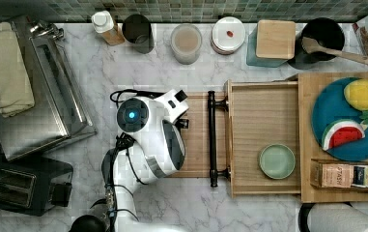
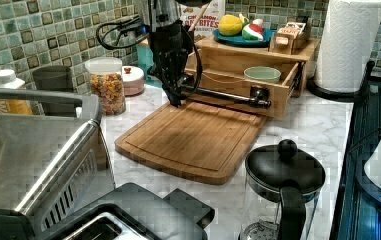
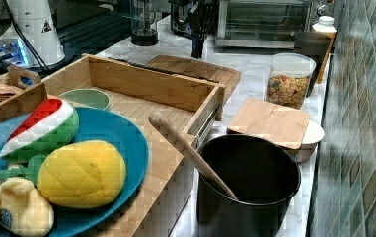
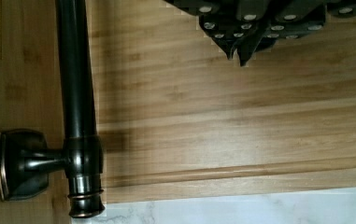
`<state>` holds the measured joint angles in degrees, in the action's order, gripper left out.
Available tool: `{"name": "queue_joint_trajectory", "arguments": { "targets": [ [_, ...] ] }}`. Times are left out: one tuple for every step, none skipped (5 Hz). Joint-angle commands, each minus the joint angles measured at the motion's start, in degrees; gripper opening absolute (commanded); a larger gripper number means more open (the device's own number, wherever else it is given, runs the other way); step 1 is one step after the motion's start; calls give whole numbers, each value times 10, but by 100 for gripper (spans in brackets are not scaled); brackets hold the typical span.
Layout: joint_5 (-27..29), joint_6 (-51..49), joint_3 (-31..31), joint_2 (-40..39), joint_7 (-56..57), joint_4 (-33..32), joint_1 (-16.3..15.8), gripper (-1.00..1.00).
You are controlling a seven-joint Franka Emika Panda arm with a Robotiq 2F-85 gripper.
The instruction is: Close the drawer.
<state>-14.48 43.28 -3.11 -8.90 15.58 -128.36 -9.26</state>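
1. Fingers of the gripper (image 4: 238, 56) stand pressed together with nothing between them, pointing down over the cutting board (image 2: 193, 137), just beside the handle (image 1: 212, 137) on the side away from the drawer (image 1: 263, 137).

2. Pulled well out from under the wooden cabinet top (image 1: 312, 188), the drawer lies open in the top view; its black bar handle crosses the front and is fixed by a post at each end (image 4: 21, 163).

3. Handling, as a judgement: a stiff wooden box that probably slides in easily on its side runners. It carries a small green bowl (image 1: 277, 161) (loose, so a sharp shove could make it skid or rattle). A steady push suits it better than a jab.

4. Where to press: no grasp is needed. The closed fingers can bear flat against the bar near its middle, or against the front panel behind it; the round metal bar is smooth, so a contact too high or too low could slip over it.

5. Room: the path toward the cabinet looks clear. The jars (image 1: 186, 43) and the paper towel roll (image 2: 348, 42) stand well apart from the travel line. The fingertips hang close above the board, so they should stay off its surface while pushing.
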Motion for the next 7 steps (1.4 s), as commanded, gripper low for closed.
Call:
{"name": "queue_joint_trajectory", "arguments": {
  "targets": [
    [13,33,21,-8,31,-25,25,-100],
    [18,27,25,-9,41,-24,33,-100],
    [29,10,32,-10,89,-15,51,-100],
    [32,31,46,-7,142,-23,73,-100],
    [42,19,54,-9,178,-15,94,-100],
    [39,24,67,-7,209,-15,114,-100],
    [30,16,60,-9,239,-4,164,-100]
  ]
}}
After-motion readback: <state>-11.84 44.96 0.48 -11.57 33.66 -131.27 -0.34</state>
